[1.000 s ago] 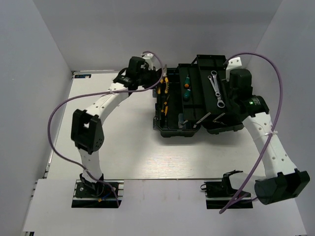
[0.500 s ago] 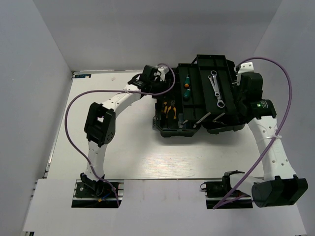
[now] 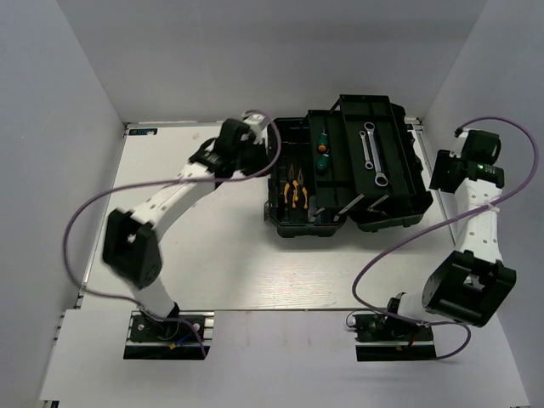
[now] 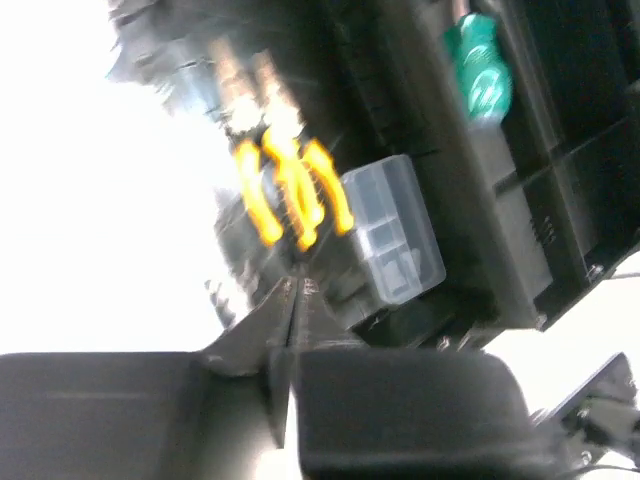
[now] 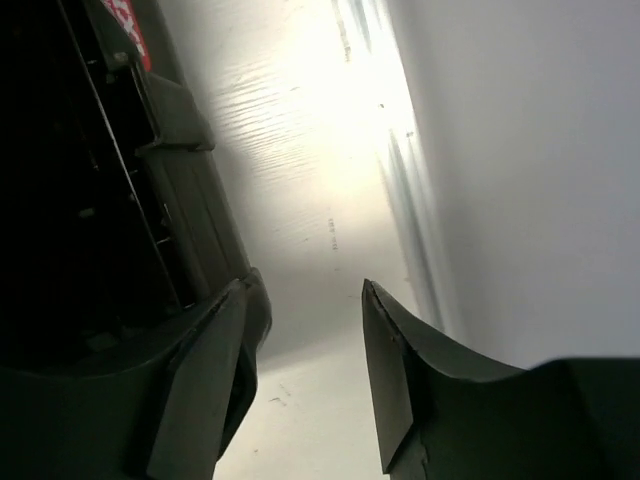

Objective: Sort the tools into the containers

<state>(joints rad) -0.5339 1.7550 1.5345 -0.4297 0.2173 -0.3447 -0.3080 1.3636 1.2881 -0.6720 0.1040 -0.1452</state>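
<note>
**Clear the arms**

Yellow-handled pliers (image 3: 294,189) lie in the left bay of the black plastic toolbox (image 3: 297,229). Left gripper (image 4: 290,297): fingers together, seemingly empty through blur. Right gripper (image 5: 306,288): parted, empty, beside it. Lift straight up, clear of walls.

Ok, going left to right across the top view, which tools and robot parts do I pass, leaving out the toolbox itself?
left tool → yellow-handled pliers → two green-handled screwdrivers, one behind the other → two silver wrenches, lying together → right tool
</note>
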